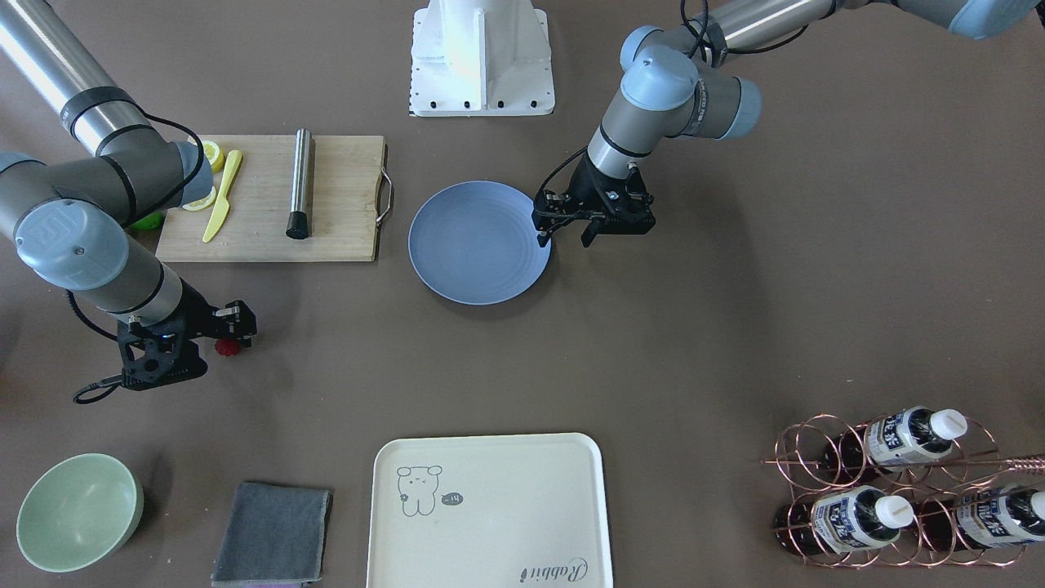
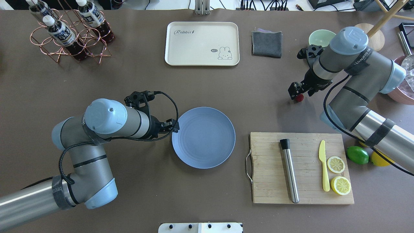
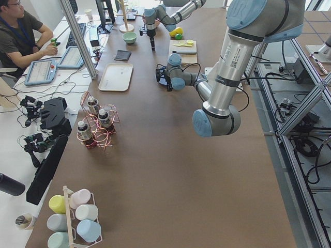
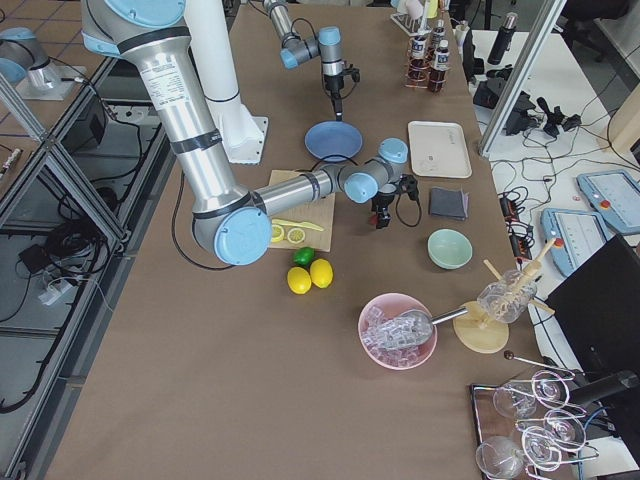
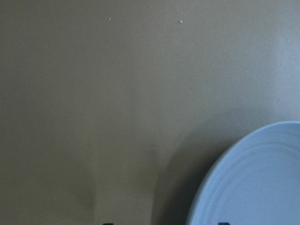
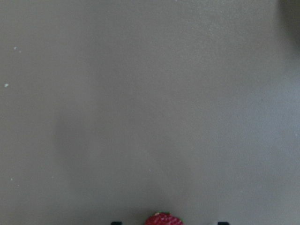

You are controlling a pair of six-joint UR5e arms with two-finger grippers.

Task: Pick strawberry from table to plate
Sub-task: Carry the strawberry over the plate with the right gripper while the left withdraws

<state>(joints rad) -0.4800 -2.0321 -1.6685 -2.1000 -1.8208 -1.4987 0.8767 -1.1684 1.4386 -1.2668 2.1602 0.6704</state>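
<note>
Front: finds strawberry (image 1: 228, 348) on table (image 1: 735, 286), straddled by the spread, unclenched right gripper (image 1: 224, 339), well apart from plate (image 1: 478, 245). Left gripper (image 1: 565, 238) likewise released, just beside plate's rim.
Overhead: repeats this.
Right wrist: catches strawberry at bottom edge, ungrasped.
Left wrist: shows plate's rim lower right.

Site: robotics lab.
Robot arm (image 3: 227, 67) at a long brown table (image 3: 165, 175), aluminium frame post (image 3: 78, 39), a seated person (image 3: 20, 36) beside a teach pendant (image 3: 40, 72), loose cables (image 3: 310, 150) far right.
</note>
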